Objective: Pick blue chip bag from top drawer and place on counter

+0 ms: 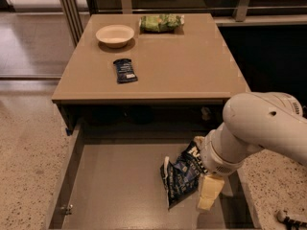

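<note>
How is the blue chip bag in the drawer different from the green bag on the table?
The blue chip bag is dark navy with white lettering; the green chip bag is light green. The blue chip bag sits crumpled and tilted in the top drawer; the green chip bag lies flat far back on the counter. The gripper hangs beside the blue chip bag, far from the green one. Both are crinkled bags.

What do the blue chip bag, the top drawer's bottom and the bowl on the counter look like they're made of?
The blue chip bag looks like glossy plastic film: crinkled, with bright highlights. The top drawer is smooth matte grey, possibly laminate or metal. The bowl is matte cream, maybe paper or plastic. The gripper hangs at the bag's right edge, inside the drawer.
</note>
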`<action>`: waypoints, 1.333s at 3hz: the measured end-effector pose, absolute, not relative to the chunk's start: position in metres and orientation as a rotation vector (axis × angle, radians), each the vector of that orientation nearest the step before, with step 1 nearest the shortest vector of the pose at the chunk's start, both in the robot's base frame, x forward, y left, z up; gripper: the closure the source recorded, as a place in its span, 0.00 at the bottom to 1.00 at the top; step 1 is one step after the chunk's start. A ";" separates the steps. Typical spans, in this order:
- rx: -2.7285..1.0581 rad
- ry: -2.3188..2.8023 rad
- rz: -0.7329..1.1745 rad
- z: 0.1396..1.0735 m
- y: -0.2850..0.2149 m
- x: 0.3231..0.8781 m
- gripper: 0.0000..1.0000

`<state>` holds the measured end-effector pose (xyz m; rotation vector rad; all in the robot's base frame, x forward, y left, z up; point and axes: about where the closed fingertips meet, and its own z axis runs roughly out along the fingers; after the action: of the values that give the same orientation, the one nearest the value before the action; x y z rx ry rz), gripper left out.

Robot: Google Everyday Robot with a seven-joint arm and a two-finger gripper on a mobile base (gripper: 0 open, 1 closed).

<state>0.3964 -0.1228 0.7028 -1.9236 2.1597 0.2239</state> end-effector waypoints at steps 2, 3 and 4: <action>-1.918 2.191 0.287 0.654 -0.111 0.391 0.00; -1.906 2.193 0.291 0.649 -0.113 0.395 0.00; -1.899 2.205 0.292 0.636 -0.120 0.404 0.00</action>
<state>0.4043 -0.1201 0.6362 -1.8986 2.2051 0.2921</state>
